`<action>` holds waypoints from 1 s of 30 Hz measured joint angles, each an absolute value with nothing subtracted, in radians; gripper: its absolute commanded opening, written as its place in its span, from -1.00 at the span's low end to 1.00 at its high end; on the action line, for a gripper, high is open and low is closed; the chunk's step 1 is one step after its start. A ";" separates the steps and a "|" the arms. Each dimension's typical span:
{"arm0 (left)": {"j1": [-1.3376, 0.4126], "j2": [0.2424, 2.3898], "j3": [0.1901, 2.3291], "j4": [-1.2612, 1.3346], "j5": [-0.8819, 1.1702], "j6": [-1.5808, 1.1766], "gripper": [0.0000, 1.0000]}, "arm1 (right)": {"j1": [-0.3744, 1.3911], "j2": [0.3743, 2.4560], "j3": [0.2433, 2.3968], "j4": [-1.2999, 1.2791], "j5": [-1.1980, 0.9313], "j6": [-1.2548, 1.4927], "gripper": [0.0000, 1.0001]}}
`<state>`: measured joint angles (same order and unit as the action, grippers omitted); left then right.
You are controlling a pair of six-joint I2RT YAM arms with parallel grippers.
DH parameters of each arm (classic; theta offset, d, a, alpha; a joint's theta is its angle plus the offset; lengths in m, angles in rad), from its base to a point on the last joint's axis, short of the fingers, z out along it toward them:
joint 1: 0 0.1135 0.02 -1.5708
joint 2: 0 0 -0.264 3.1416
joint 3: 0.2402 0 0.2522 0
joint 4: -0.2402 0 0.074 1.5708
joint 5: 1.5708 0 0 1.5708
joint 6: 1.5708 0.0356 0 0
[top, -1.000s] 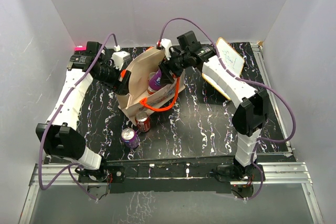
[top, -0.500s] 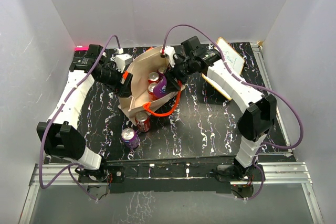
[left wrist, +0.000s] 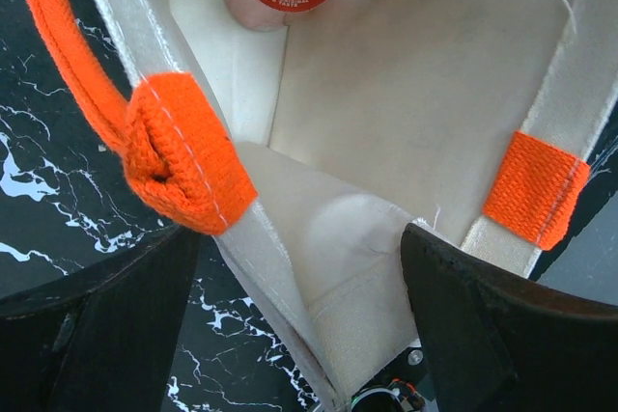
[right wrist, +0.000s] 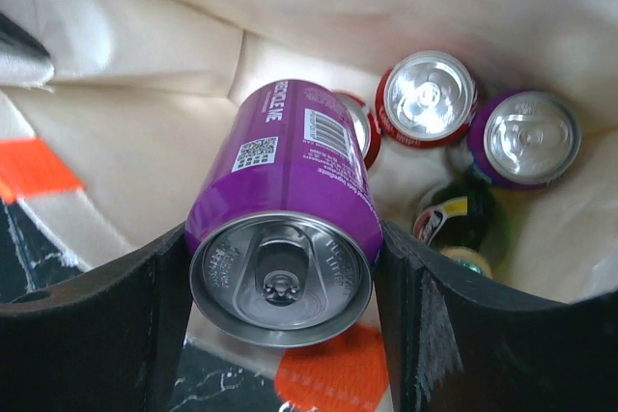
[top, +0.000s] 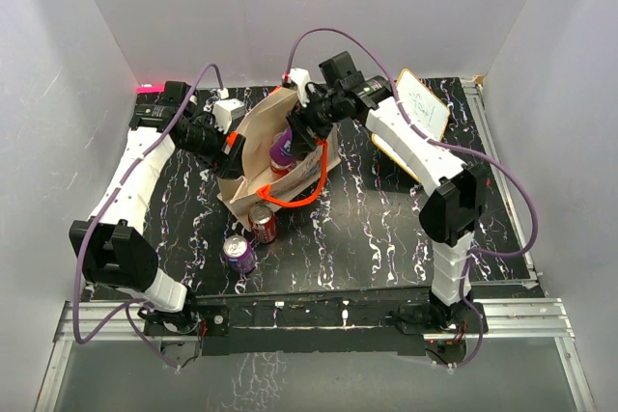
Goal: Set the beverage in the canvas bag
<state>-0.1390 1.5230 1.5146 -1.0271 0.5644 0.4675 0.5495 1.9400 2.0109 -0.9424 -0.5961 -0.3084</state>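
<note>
Beige bag [top: 253,147] with orange handles [top: 290,198]; purple can [right wrist: 286,224], silver top, frame centre; red and purple cans [right wrist: 430,96] upper right; black white-veined table [top: 377,229].

From my station, the black white-veined tabletop [top: 367,229] sat enclosed by plain white walls [top: 386,16] at 9, 12 and 3 o'clock. An aluminium rail frame [top: 319,315] ran along 6 o'clock. Lighting was even.

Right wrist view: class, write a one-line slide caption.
Right gripper holds a purple can over the canvas bag, three cans and a bottle already inside.
</note>
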 measured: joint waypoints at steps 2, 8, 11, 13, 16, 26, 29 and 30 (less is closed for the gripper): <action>-0.139 1.531 1.524 -1.030 0.561 0.464 0.72 | 0.564 1.969 2.056 -0.945 -0.584 -0.302 -0.85; -0.139 1.535 1.528 -1.027 0.557 0.446 0.79 | 0.624 2.034 2.150 -0.945 -0.541 -0.290 -0.85; -0.139 1.534 1.528 -1.019 0.556 0.434 0.80 | 0.650 2.067 2.191 -0.947 -0.522 -0.288 -0.85; -0.139 1.532 1.528 -1.014 0.554 0.426 0.82 | 0.665 2.085 2.208 -0.946 -0.513 -0.288 -0.85; -0.138 1.526 1.528 -1.001 0.548 0.410 0.84 | 0.682 2.098 2.215 -0.947 -0.501 -0.287 -0.85; -0.106 1.507 1.523 -0.976 0.548 0.366 0.94 | 0.708 2.114 2.216 -0.939 -0.488 -0.281 -0.84; -0.092 1.506 1.523 -0.973 0.554 0.356 0.94 | 0.715 2.141 2.220 -0.934 -0.479 -0.278 -0.84; -0.087 1.506 1.523 -0.972 0.558 0.353 0.94 | 0.718 2.151 2.220 -0.932 -0.474 -0.277 -0.85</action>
<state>-0.0868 1.5059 1.5227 -0.9722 0.5579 0.3534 0.7181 2.1509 2.2200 -0.9321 -0.4736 -0.2768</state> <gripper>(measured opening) 0.970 0.678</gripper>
